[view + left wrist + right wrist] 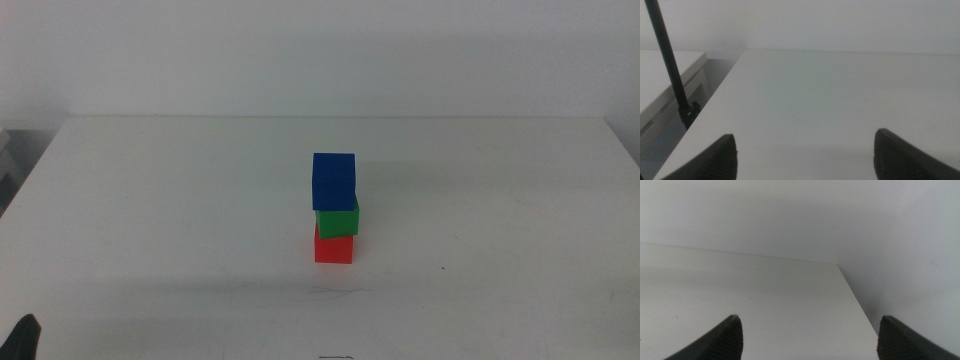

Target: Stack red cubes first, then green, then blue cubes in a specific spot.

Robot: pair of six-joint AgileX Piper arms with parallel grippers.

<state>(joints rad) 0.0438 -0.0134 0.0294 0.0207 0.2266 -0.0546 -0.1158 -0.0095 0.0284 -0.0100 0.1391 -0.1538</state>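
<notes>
1. Three cubes stand stacked near the centre of the middle view, on a white table [150, 200].
2. The red cube [333, 248] sits at the bottom, resting directly on the tabletop.
3. The green cube [338, 220] lies on the red one, shifted slightly toward the right of the frame, so its edge overhangs a little.
4. The blue cube [334, 181] tops the stack, touching the green cube and turned a little out of line with it.
5. No arm is near the stack; only a dark sliver shows at the lower left corner of the middle view, too small to identify.
6. The left gripper [805, 155] waits away from the cubes, its two dark jaws spread wide apart over bare table, with nothing between them.
7. A thin black pole [670, 65] stands at the upper left of the left wrist view, beside the table's edge.
8. The right gripper [810, 337] also hangs over bare tabletop near the table's far corner, jaws parted wide and holding nothing.
</notes>
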